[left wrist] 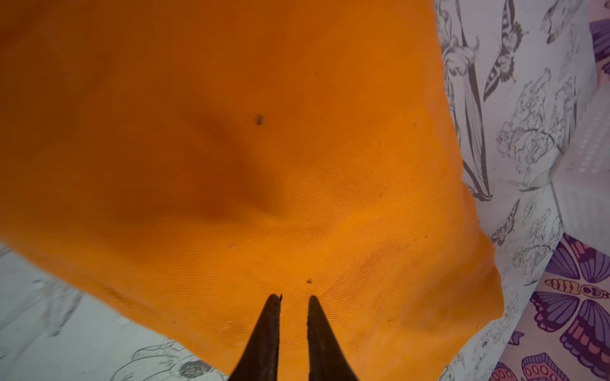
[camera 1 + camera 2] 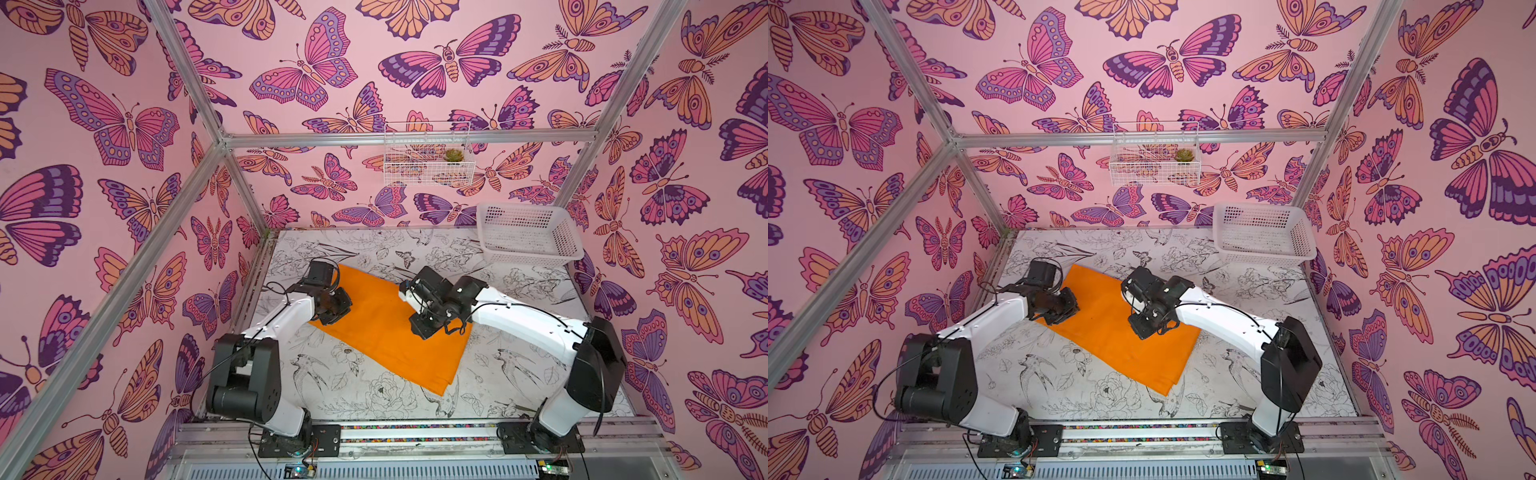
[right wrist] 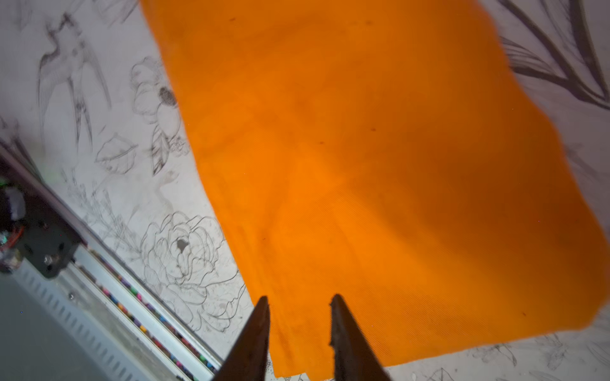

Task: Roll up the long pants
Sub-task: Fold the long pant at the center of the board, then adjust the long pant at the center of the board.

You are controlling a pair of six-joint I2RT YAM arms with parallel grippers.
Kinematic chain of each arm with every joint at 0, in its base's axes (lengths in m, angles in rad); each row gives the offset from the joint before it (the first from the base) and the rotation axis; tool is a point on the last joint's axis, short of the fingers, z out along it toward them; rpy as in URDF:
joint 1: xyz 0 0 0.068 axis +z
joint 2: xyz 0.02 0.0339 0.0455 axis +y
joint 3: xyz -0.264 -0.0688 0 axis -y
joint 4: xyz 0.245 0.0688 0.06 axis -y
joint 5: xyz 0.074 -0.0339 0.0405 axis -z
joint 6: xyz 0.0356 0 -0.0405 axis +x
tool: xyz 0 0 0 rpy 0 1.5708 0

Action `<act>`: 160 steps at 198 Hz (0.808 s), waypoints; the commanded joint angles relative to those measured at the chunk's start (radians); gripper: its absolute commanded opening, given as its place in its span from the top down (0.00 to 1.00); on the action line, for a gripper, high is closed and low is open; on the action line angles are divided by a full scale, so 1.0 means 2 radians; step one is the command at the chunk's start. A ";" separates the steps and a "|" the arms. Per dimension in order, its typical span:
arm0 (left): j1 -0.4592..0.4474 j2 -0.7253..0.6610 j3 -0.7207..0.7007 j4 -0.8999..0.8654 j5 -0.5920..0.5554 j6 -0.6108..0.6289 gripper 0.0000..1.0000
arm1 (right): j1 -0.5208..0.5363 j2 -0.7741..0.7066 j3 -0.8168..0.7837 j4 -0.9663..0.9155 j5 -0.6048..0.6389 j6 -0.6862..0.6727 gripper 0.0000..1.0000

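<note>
1. Across the whole floor of the cell runs the bench point(image 2: 519, 374), covered in a white sheet with black line drawings of birds and flowers.
2. On the bench lie the long pants point(image 2: 386, 332), plain bright orange and folded into one flat band. The band runs on a slant from near the far left corner toward the middle of the front edge. No part of it is rolled. Both top views show it so point(image 2: 1113, 332).
3. A white plastic basket point(image 2: 567, 239) sits in the far right corner of the bench, well apart from the pants.
4. A white wire basket point(image 2: 399, 166) hangs on the back wall above the far edge.
5. My left gripper point(image 1: 293, 296) is over the pants close to their far end, on the side toward the bench's left edge. Its jaws stand a narrow slit apart, with only flat cloth showing through the gap, so it grips nothing.
6. My right gripper point(image 3: 299, 296) is over the other long side of the pants, about mid-bench. Its jaws are parted wider than the left ones and hold nothing. I cannot tell whether either set of tips touches the cloth.
7. A small green succulent point(image 2: 453, 156) sits in the wire basket.
</note>
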 commanded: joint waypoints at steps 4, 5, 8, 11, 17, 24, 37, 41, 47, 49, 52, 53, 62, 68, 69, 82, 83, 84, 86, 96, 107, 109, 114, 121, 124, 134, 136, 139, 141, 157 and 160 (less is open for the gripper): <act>-0.017 0.057 0.008 0.025 0.013 -0.029 0.82 | -0.031 0.076 -0.023 -0.005 0.031 0.017 1.00; -0.017 0.059 0.009 0.026 0.014 -0.030 0.82 | -0.032 0.079 -0.022 -0.004 0.030 0.018 1.00; -0.018 0.066 0.011 0.029 0.016 -0.033 0.82 | -0.036 0.086 -0.022 -0.003 0.028 0.020 1.00; -0.018 0.073 0.012 0.031 0.018 -0.035 0.82 | -0.038 0.092 -0.022 -0.003 0.027 0.022 1.00; -0.018 0.085 0.017 0.037 0.020 -0.038 0.83 | -0.042 0.102 -0.024 0.002 0.026 0.024 1.00; -0.020 0.098 0.023 0.041 0.022 -0.040 0.82 | -0.046 0.108 -0.029 0.011 0.026 0.029 1.00; -0.021 0.121 0.036 0.042 0.023 -0.041 0.83 | -0.056 0.115 -0.040 0.029 0.014 0.037 1.00; -0.021 0.127 0.041 0.042 0.023 -0.041 0.83 | -0.060 0.116 -0.044 0.034 0.008 0.040 1.00; -0.022 0.138 0.048 0.042 0.024 -0.040 0.83 | -0.066 0.119 -0.049 0.040 0.002 0.047 1.00; -0.022 0.141 0.051 0.042 0.024 -0.040 0.83 | -0.068 0.119 -0.050 0.041 0.000 0.049 1.00; -0.023 0.146 0.056 0.042 0.025 -0.040 0.83 | -0.071 0.121 -0.052 0.044 -0.002 0.051 1.00; -0.022 0.148 0.056 0.042 0.025 -0.040 0.83 | -0.072 0.121 -0.052 0.045 -0.004 0.052 1.00; -0.022 0.166 0.072 0.041 0.028 -0.037 0.83 | -0.081 0.125 -0.058 0.052 -0.010 0.059 1.00; -0.022 0.181 0.082 0.041 0.029 -0.036 0.83 | -0.088 0.129 -0.061 0.056 -0.010 0.065 1.00; -0.022 0.182 0.084 0.041 0.029 -0.036 0.82 | -0.089 0.129 -0.062 0.057 -0.010 0.066 1.00; -0.023 0.217 0.117 0.041 0.028 -0.031 0.82 | -0.104 0.138 -0.066 0.061 -0.012 0.073 1.00; -0.024 0.221 0.121 0.041 0.028 -0.030 0.82 | -0.105 0.139 -0.066 0.061 -0.012 0.073 1.00; -0.023 0.224 0.125 0.041 0.029 -0.030 0.83 | -0.105 0.140 -0.067 0.061 -0.011 0.074 1.00; -0.023 0.230 0.132 0.040 0.030 -0.030 0.83 | -0.108 0.141 -0.068 0.061 -0.012 0.075 1.00; -0.024 0.267 0.172 0.035 0.039 -0.025 0.82 | -0.119 0.146 -0.071 0.066 -0.018 0.080 1.00; -0.028 0.311 0.228 0.024 0.058 -0.020 0.82 | -0.131 0.150 -0.075 0.076 -0.032 0.088 1.00; -0.029 0.319 0.238 0.020 0.060 -0.019 0.82 | -0.133 0.151 -0.076 0.078 -0.034 0.090 1.00; -0.032 0.338 0.268 0.012 0.069 -0.014 0.82 | -0.137 0.153 -0.076 0.082 -0.041 0.093 1.00; -0.038 0.367 0.313 -0.003 0.078 -0.007 0.81 | -0.140 0.157 -0.075 0.086 -0.046 0.097 1.00; -0.042 0.380 0.334 -0.010 0.082 -0.002 0.81 | -0.141 0.159 -0.074 0.086 -0.047 0.099 1.00; -0.053 0.420 0.403 -0.035 0.095 0.014 0.81 | -0.141 0.164 -0.073 0.089 -0.048 0.105 1.00; -0.055 0.428 0.419 -0.041 0.097 0.017 0.81 | -0.141 0.165 -0.073 0.090 -0.048 0.107 1.00; -0.058 0.439 0.439 -0.048 0.102 0.022 0.81 | -0.141 0.165 -0.073 0.092 -0.051 0.109 1.00; -0.061 0.448 0.454 -0.053 0.104 0.025 0.81 | -0.141 0.166 -0.073 0.094 -0.052 0.111 1.00; -0.078 0.501 0.552 -0.078 0.119 0.045 0.81 | -0.140 0.167 -0.081 0.108 -0.063 0.129 1.00; -0.081 0.509 0.570 -0.082 0.121 0.049 0.81 | -0.138 0.166 -0.083 0.111 -0.066 0.131 1.00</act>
